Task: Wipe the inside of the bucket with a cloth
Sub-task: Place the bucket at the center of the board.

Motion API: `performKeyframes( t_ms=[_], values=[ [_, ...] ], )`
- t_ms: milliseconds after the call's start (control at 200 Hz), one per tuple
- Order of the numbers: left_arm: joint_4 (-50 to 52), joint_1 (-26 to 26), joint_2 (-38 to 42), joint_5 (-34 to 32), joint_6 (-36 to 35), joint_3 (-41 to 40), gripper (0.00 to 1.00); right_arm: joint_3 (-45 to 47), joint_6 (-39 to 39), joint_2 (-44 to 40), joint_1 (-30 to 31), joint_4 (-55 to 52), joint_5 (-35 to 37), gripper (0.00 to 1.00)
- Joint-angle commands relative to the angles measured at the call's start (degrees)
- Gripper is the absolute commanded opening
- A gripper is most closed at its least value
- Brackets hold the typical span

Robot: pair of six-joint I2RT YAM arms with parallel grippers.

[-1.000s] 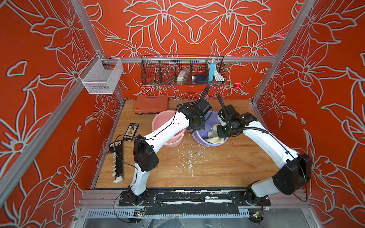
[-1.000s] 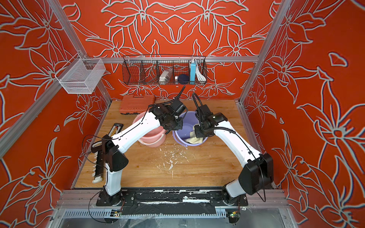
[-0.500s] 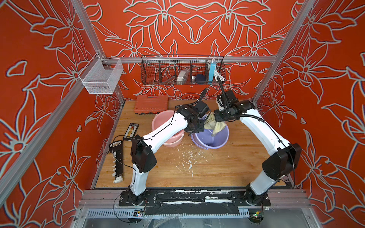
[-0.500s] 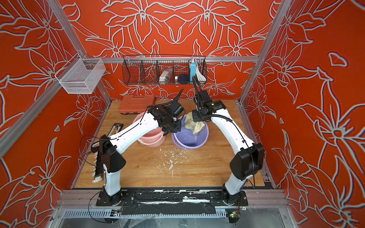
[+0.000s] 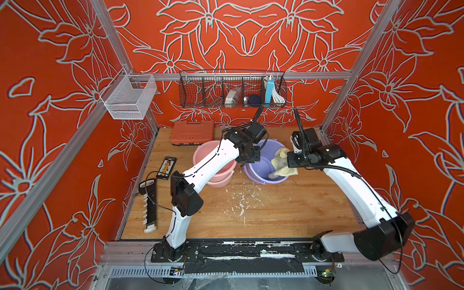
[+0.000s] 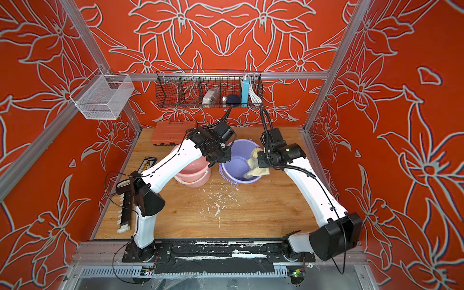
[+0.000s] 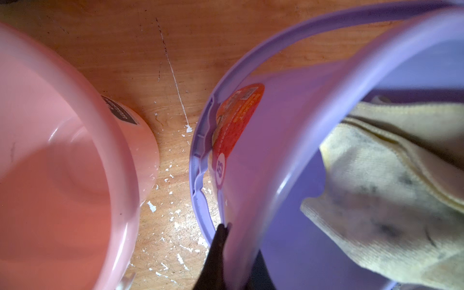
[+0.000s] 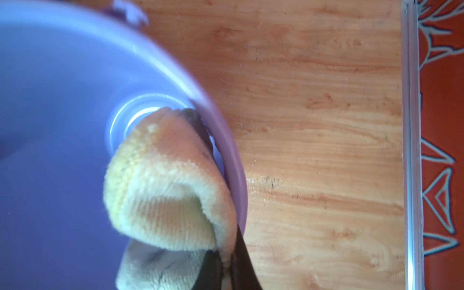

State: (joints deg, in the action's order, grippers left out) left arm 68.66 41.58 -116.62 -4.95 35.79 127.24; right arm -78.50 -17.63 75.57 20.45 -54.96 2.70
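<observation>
A purple bucket (image 5: 259,167) (image 6: 234,167) stands at the back middle of the wooden table. My left gripper (image 5: 251,160) (image 7: 236,243) is shut on the bucket's (image 7: 288,120) left rim, one finger outside and one inside. The cloth (image 5: 281,163) (image 6: 256,167), pale yellow with dark stains, hangs against the inside of the bucket's right wall and over its rim. My right gripper (image 5: 288,163) (image 8: 226,261) is shut on a fold of the cloth (image 8: 165,190) just inside that rim (image 8: 233,160).
A pink bucket (image 5: 221,179) stands close on the purple one's left, under my left arm. An orange tool case (image 5: 192,131) lies behind it. A bit card (image 5: 165,168) and a black tool strip (image 5: 150,206) lie along the left edge. White flakes (image 5: 241,203) dot the table's middle.
My right gripper rose with the cloth from deep in the bucket to its far rim, then swung to the right rim. The left gripper stayed on the left rim.
</observation>
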Motion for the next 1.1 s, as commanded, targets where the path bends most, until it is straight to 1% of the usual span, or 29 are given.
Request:
performKeyframes(
  t_ms=[0,75,215,450,495,576,636,691,751,831,936,1096],
  values=[
    [1.1,-0.4,-1.5,0.3,0.3,4.3,0.0,3.5,-2.7,-4.2,-2.7,-3.4,0.3,0.0],
    [1.9,-0.5,-2.8,0.9,0.5,6.5,0.0,5.9,-3.3,-7.9,-5.6,-3.6,0.6,0.0],
    [1.9,-0.6,-4.2,2.5,0.7,8.0,0.0,8.5,-4.1,-13.5,-10.5,-4.1,2.2,0.0],
    [0.9,-1.0,-5.5,4.2,1.9,7.6,0.0,11.1,-6.3,-23.5,-22.7,-2.4,3.2,0.0],
    [0.2,-1.0,-5.5,4.7,2.3,7.2,0.0,11.5,-6.3,-24.6,-25.4,-1.8,1.6,0.0],
    [-1.2,-1.2,-5.9,5.7,3.1,6.8,0.0,11.7,-6.0,-24.9,-29.9,-0.5,-3.3,0.0],
    [-2.0,-1.5,-6.4,6.6,3.8,6.6,0.0,11.6,-6.8,-24.1,-32.0,-0.3,-5.7,0.0],
    [-2.7,-1.7,-7.1,7.8,4.3,6.9,0.0,12.3,-7.6,-23.8,-33.8,0.8,-9.4,0.0],
    [-3.0,-2.0,-8.2,8.7,4.9,7.6,0.0,14.4,-7.8,-24.1,-35.0,3.7,-14.3,0.0],
    [-2.8,-2.5,-9.9,10.0,5.7,8.9,0.0,16.2,-8.1,-24.3,-35.3,6.1,-16.7,0.0],
    [-2.7,-3.4,-12.2,11.6,6.8,10.4,0.0,16.7,-6.6,-23.1,-35.3,6.9,-17.8,0.0],
    [-3.3,-3.9,-15.1,14.1,7.9,12.4,0.0,16.9,-4.9,-22.2,-35.3,7.8,-17.5,0.0]
  ],
)
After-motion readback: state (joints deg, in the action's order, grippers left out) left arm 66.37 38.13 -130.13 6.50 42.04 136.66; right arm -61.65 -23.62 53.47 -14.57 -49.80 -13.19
